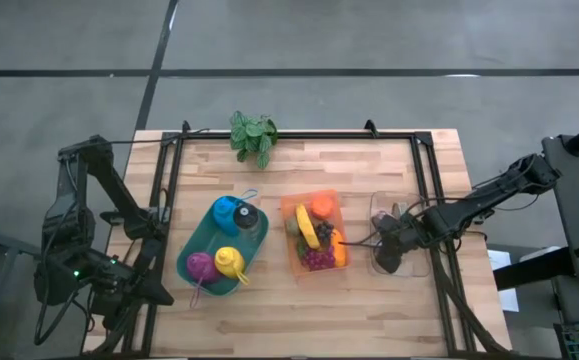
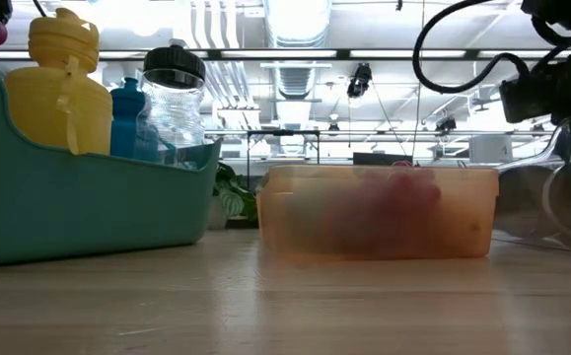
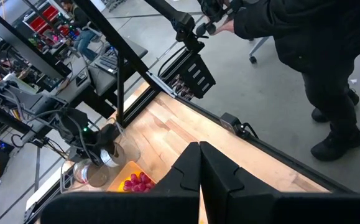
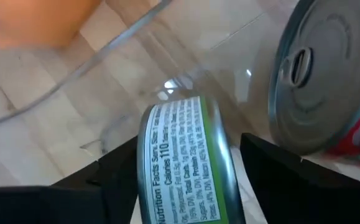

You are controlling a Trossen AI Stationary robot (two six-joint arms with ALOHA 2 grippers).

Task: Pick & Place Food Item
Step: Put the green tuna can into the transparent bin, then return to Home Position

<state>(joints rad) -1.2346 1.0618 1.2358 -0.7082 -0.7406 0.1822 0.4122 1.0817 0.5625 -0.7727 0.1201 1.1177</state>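
while the pale wood table [image 1: 299, 300] lies under me, i see a green-labelled can [image 4: 183, 165] between my right gripper's [image 4: 183, 174] parted fingers, untouched, in the clear bin [image 1: 417, 262], a red can [image 4: 329, 81] beside it. left gripper [image 3: 199, 165] closed, empty; a person [image 3: 310, 43] stands beyond.

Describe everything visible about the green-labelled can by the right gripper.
The green-labelled can is a metal tin lying on its side, its printed nutrition panel facing up. It sits inside the clear plastic bin, between the open fingers of the right gripper, with a red-labelled can close beside it. Whether the fingers touch it cannot be told.
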